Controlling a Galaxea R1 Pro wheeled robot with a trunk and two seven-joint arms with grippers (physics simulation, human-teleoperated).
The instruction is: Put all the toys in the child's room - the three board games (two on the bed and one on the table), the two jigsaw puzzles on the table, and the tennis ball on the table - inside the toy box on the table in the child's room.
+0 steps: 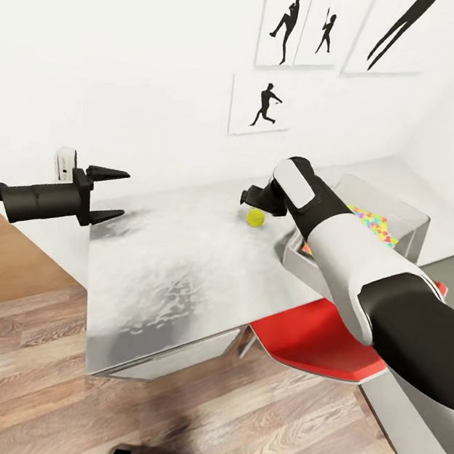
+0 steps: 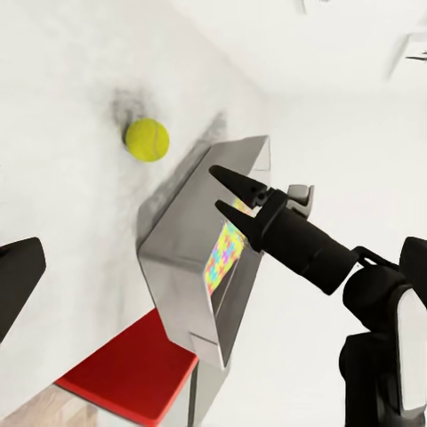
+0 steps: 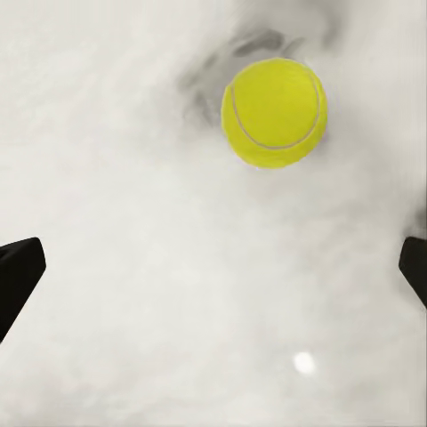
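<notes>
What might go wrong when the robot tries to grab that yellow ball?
The tennis ball sits loose on the smooth table and is off-centre between the open right gripper fingers, so a nudge might roll it away. The toy box stands close beside that arm, which might bump it while reaching.

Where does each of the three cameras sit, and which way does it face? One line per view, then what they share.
Head view: up on the head, looking down over the table; both arms show, left gripper open.
Left wrist view: on the left arm, facing the toy box and right gripper.
Right wrist view: on the right arm, facing down at the tabletop; fingertips show.
Shared: the tennis ball, seen in all three.
</notes>
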